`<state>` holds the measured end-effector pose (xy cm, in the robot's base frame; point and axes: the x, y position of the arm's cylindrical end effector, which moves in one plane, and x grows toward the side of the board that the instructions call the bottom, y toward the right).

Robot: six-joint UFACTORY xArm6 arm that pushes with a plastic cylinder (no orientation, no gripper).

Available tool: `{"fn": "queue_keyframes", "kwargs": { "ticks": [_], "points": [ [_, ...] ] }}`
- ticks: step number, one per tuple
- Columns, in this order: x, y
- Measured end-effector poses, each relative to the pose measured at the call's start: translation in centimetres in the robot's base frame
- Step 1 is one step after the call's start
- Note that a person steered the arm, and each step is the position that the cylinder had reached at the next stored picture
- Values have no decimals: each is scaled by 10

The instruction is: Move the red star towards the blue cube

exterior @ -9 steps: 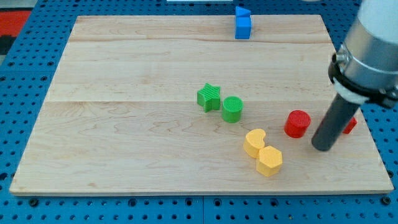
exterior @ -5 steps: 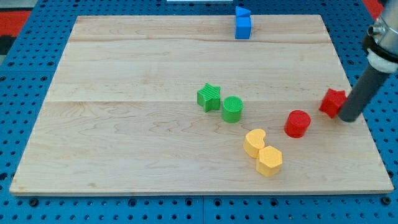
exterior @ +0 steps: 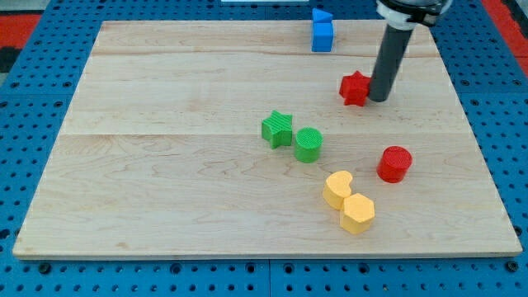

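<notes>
My tip (exterior: pixel 379 98) sits on the bench (exterior: pixel 165 165), touching the right side of the red star (exterior: pixel 355 88), which lies in the upper right part of the board, below and to the right of the blue cube (exterior: pixel 322 36) and still apart from it. There is no hand on this arm, only the rod, so nothing opens or closes.

The main risk, as I judge it, is the contact angle. My tip is on the star's right edge, so a straight push sends it leftward, passing under the cube instead of up to it. The star's points could also let it spin off the rod and slip away. A push that runs too hard might knock the cube, which stands close to the bench's top edge, off the board.
</notes>
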<state>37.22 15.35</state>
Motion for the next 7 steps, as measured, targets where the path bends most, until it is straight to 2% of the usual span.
{"fn": "queue_keyframes", "kwargs": {
  "ticks": [2,5,6,7],
  "points": [
    [11,-45],
    [-39,-42],
    [-33,-43],
    [7,-60]
  ]
}}
